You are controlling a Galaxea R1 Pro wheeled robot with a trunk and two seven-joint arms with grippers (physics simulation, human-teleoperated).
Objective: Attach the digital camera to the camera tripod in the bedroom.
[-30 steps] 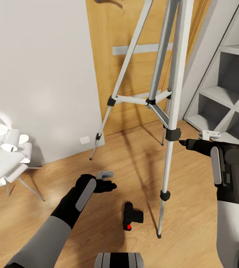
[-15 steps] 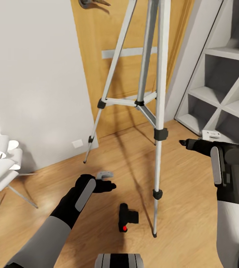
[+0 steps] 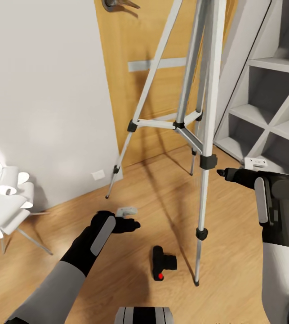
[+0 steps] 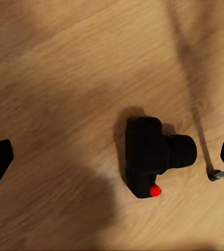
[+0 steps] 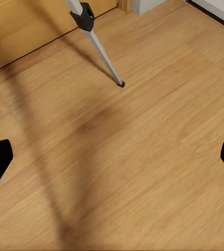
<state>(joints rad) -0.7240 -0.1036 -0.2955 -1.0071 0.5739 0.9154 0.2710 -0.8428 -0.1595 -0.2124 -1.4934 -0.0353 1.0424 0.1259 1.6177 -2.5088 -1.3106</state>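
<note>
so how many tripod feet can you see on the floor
3. Nearest foot lands right of the digital camera; one by the white wall; one near the door. Camera tripod top is cropped.

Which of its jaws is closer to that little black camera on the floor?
The left. Its gripper hangs well above the digital camera; the right gripper hovers farther off, beyond the tripod leg.

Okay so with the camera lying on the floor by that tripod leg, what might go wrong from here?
The digital camera lies low on the floor close to the camera tripod's nearest foot, so a reaching arm might knock that leg. The left gripper is open wide above it; a slightly off-centre closure could catch the protruding lens and roll the body.
</note>
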